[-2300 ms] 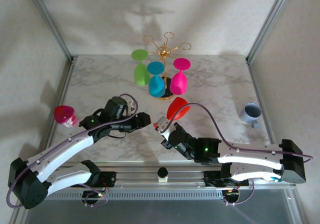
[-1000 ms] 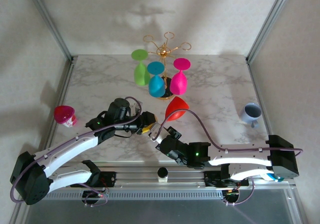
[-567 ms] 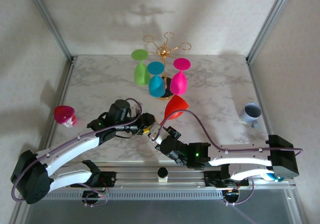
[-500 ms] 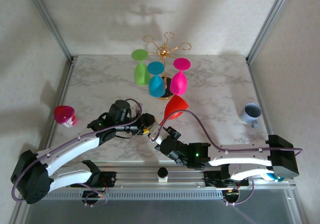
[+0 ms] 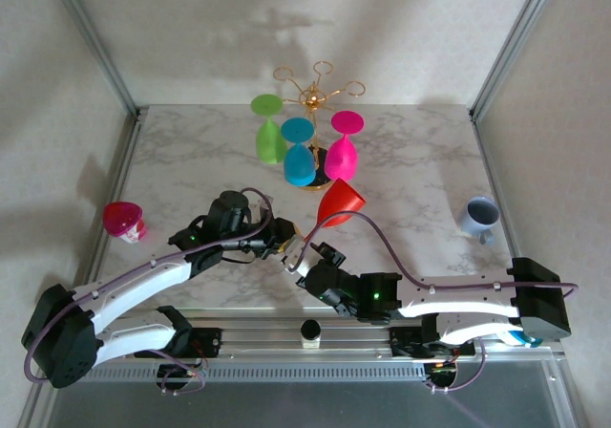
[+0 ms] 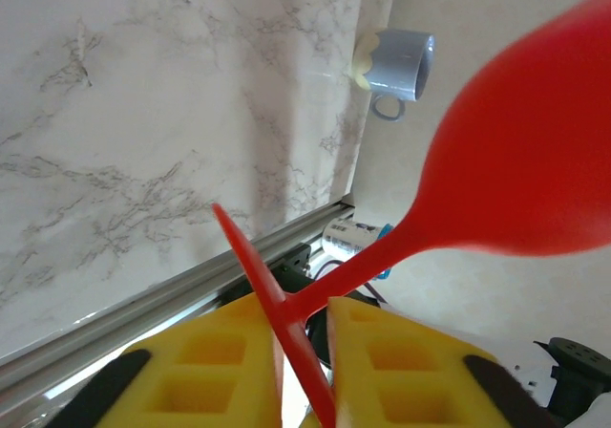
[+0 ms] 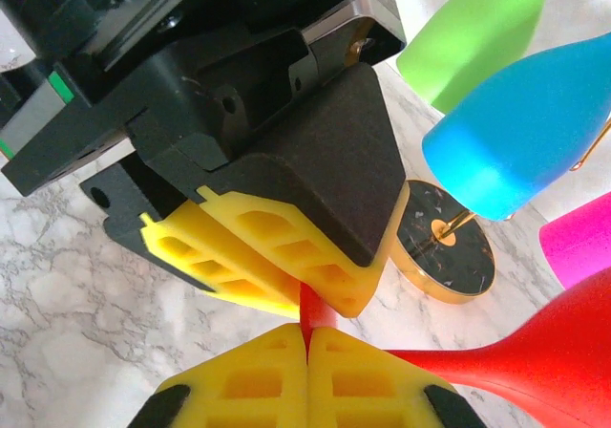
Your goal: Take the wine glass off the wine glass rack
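Observation:
The red wine glass (image 5: 340, 203) is off the rack and hangs tilted over the table, its bowl (image 6: 525, 160) pointing toward the rack. My right gripper (image 5: 304, 259) is shut on the rim of its foot, pads (image 7: 258, 380) pressed together around the red edge (image 7: 313, 306). My left gripper (image 5: 284, 244) meets it from the other side, its yellow pads (image 6: 220, 361) closing on the thin foot disc (image 6: 272, 294). The gold wire rack (image 5: 315, 92) stands at the back on its round black base (image 7: 444, 242), with a green (image 5: 270, 137), a blue (image 5: 300, 160) and a pink glass (image 5: 342, 156) hanging on it.
A magenta cup (image 5: 122, 220) sits near the table's left edge. A grey-blue mug (image 5: 479, 215) stands at the right edge, also seen in the left wrist view (image 6: 401, 63). Metal frame posts rise at the back corners.
The left gripper came in from the left and is closing on the red glass's foot beside the right gripper. The glass bowl tipped a little up and to the right.

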You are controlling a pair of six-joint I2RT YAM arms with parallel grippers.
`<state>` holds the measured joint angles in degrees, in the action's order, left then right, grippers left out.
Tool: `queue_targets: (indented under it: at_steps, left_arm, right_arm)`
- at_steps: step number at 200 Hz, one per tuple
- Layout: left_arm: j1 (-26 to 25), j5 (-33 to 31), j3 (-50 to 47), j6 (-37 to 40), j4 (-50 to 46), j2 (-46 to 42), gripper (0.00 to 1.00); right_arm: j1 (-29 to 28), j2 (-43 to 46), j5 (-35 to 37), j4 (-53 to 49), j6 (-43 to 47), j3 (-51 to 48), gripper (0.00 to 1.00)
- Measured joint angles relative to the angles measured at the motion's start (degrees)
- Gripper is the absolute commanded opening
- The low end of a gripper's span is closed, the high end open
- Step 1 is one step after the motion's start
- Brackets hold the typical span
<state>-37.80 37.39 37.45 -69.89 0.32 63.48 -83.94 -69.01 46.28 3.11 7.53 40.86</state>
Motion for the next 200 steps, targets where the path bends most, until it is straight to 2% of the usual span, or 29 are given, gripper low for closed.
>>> queue_targets:
  at_steps: [24, 54, 87, 116, 170, 200]
  left_arm:
    - [0.0, 0.17, -0.15, -0.5, 0.61, 0.0, 0.0]
    - [-0.04, 0.37, -0.57, -0.79, 1.2, 0.0, 0.0]
    - [-0.52, 0.59, -1.57, -1.18, 3.04, 0.0, 0.0]
    - [-0.59, -0.22, -3.8, -0.81, 5.55, -0.17, 0.0]
    - [-0.59, -1.49, -9.79, -1.16, 11.02, -0.39, 0.0]
    - [-0.59, -2.16, -11.43, -1.22, 16.68, -0.5, 0.0]
  right_arm:
    - [-0.11, 0.07, -0.15, -0.37, -0.02, 0.0, 0.0]
    - [-0.11, 0.57, -0.96, -1.29, -0.44, 0.0, 0.0]
    - [-0.15, 1.62, -2.43, -3.63, -2.4, 0.02, 0.14]
    - [-1.11, 3.85, -3.23, -4.94, -5.31, 0.39, 0.2]
    - [-1.84, 6.54, -3.8, -10.95, -13.27, 6.75, 0.24]
    - [-1.86, 6.97, -6.43, -17.33, -18.99, 11.41, 0.3]
